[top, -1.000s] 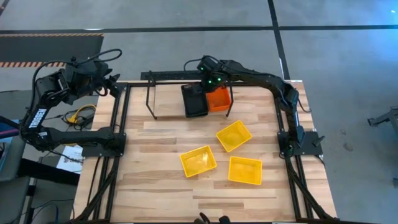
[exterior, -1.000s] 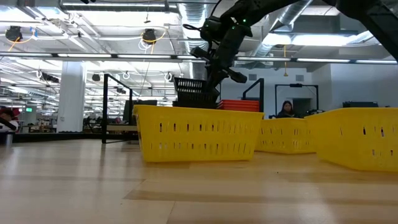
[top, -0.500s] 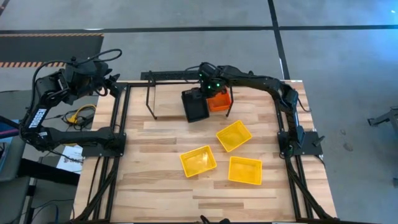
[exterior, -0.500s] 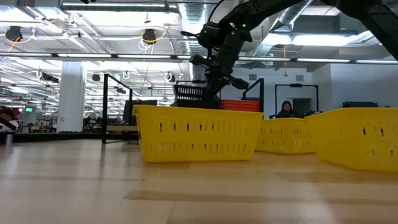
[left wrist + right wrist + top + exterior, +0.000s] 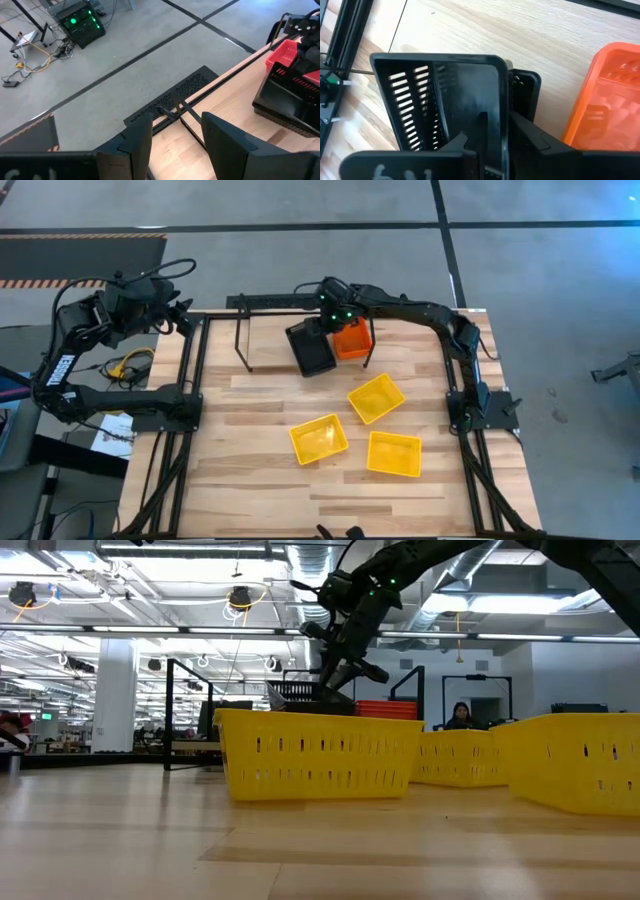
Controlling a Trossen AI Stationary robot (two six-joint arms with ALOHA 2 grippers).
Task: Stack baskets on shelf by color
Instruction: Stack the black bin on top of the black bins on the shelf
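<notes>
A black basket (image 5: pixel 311 347) sits askew on another black basket (image 5: pixel 525 87) on the shelf (image 5: pixel 243 345), beside a red-orange basket (image 5: pixel 351 338). My right gripper (image 5: pixel 495 142) reaches down at the top basket's right long wall, open, with one finger inside the basket and one outside. Three yellow baskets (image 5: pixel 375 398) (image 5: pixel 319 439) (image 5: pixel 393 453) lie on the table nearer the front. My left gripper (image 5: pixel 175 137) waits open past the table's far left corner, holding nothing. My right gripper slants down from the far side with its fingers astride the top black basket's right long wall. A gap shows beside each finger, and I cannot tell whether either finger touches the wall. The basket rests tilted on the black one below.
The shelf's upright wire end loops (image 5: pixel 185 710) stand left and right of the baskets. The shelf's left part (image 5: pixel 270 330) holds nothing. The yellow baskets fill the table's middle and right, and bare planks lie to their left.
My right gripper has sunk a little with the black basket. The basket has come down onto the one beneath and turned slightly, its far end swinging toward the table's left.
</notes>
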